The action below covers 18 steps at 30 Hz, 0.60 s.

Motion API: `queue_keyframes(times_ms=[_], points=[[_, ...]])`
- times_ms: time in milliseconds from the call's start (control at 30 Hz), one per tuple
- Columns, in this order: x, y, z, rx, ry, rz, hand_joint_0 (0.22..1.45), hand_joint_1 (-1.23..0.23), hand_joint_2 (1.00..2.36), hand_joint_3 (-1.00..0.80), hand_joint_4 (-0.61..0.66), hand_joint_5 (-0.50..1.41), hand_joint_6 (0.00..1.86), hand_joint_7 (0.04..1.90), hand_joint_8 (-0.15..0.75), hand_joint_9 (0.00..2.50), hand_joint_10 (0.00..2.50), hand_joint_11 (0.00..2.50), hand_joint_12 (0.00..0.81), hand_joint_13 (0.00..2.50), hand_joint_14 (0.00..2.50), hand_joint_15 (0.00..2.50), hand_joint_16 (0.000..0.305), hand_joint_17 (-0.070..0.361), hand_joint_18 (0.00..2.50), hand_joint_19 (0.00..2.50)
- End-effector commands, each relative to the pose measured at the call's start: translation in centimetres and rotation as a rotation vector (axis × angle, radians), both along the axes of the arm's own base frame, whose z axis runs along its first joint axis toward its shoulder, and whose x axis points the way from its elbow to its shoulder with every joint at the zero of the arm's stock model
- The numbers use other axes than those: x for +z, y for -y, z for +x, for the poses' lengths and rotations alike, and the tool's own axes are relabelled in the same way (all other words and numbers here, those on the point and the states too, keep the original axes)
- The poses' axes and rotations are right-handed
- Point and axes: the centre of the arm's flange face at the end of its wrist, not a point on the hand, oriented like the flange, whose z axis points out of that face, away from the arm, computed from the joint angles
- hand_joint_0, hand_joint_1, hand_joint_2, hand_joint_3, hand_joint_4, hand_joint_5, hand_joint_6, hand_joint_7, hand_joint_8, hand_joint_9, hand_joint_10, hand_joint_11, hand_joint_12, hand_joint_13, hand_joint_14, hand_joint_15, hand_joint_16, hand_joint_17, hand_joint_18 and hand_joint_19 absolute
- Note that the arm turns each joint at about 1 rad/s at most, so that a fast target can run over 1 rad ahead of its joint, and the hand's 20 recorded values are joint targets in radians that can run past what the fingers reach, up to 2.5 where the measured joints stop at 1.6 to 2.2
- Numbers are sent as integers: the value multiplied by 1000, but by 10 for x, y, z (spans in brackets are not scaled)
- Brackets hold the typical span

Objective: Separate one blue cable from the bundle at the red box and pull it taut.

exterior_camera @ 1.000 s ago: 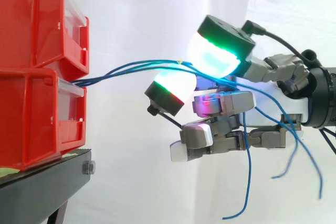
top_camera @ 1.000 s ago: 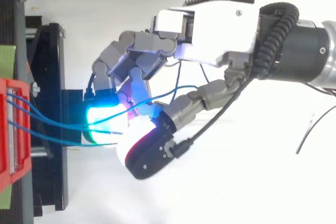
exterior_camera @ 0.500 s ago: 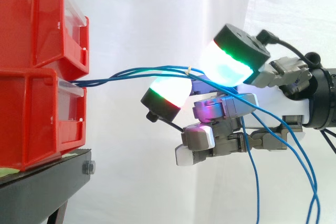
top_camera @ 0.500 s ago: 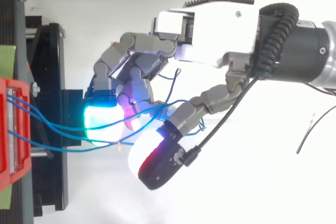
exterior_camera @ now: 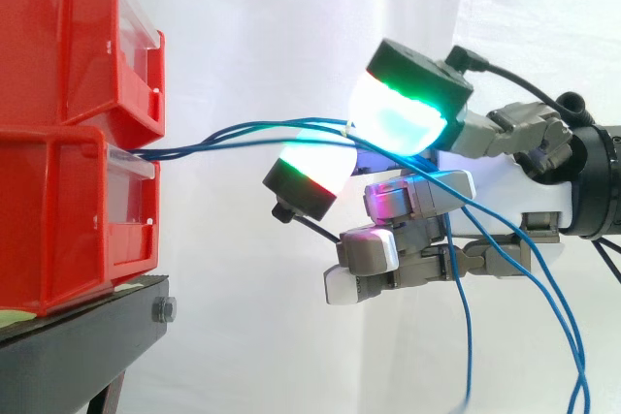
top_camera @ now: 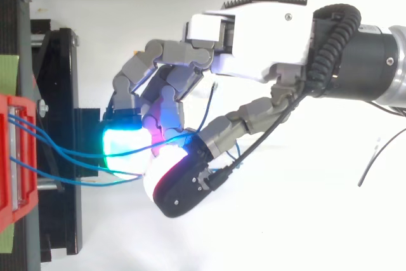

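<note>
Fingers (exterior_camera: 398, 113) reclosed, pinching blue cables (exterior_camera: 229, 134) near red bins (exterior_camera: 68, 133).

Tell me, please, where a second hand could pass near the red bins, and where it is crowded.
Free: the gap above the blue cables, between the upper red bin and the hand; also the gap below them, between the lower red bin and the fingers. Crowded: at the fingers, which pinch the cables, and under the hand, where loose ends hang.

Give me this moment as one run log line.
robot hand: pinching blue cables | cables: from red bins, not taut | loose ends: hanging
</note>
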Motion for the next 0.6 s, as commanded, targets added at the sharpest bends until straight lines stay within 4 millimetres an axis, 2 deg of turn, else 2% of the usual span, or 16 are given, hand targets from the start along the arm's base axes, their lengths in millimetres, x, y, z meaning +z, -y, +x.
queue_keyframes(times_ms=[0, 100, 200, 233, 267, 367, 433, 567], points=[[0, 0, 0, 1, 0, 1, 722, -944, 1000, -500, -29, -166, 901, 915, 157, 1012, 694, 1321, 158, 941, 21, 1015, 2, 5, 325, 715], [0, 0, 0, 1, 0, 0, 781, -967, 1003, -466, -96, -163, 909, 997, 162, 1098, 656, 1369, 167, 1044, 22, 1027, 1, 2, 399, 689], [-1, 0, 0, 1, -1, 1, 826, -969, 1014, -357, -149, -160, 930, 1094, 165, 1229, 625, 1425, 189, 1158, 23, 1100, 2, 5, 542, 739], [0, 0, 0, 1, 0, 0, 828, -966, 1013, -362, -155, -160, 933, 1078, 170, 1253, 630, 1426, 196, 1194, 23, 1124, 4, 8, 588, 752], [0, 0, 0, 1, 0, 0, 834, -970, 1004, -453, -155, -158, 936, 1031, 165, 1289, 621, 1442, 201, 1220, 23, 1141, 5, 11, 641, 754], [0, 0, 0, 1, 0, -2, 781, -989, 1000, -500, -106, -150, 932, 1041, 159, 1317, 603, 1472, 211, 1264, 25, 1151, 6, 14, 719, 725], [0, 0, 0, 1, 0, -2, 723, -1015, 1000, -500, -75, -143, 932, 963, 173, 1316, 596, 1488, 207, 1260, 27, 1165, 6, 13, 714, 741], [0, 0, 0, 1, -1, 1, 584, -1041, 1000, -500, -21, -142, 926, 961, 185, 1246, 620, 1447, 209, 1210, 23, 1177, 5, 12, 612, 791]])
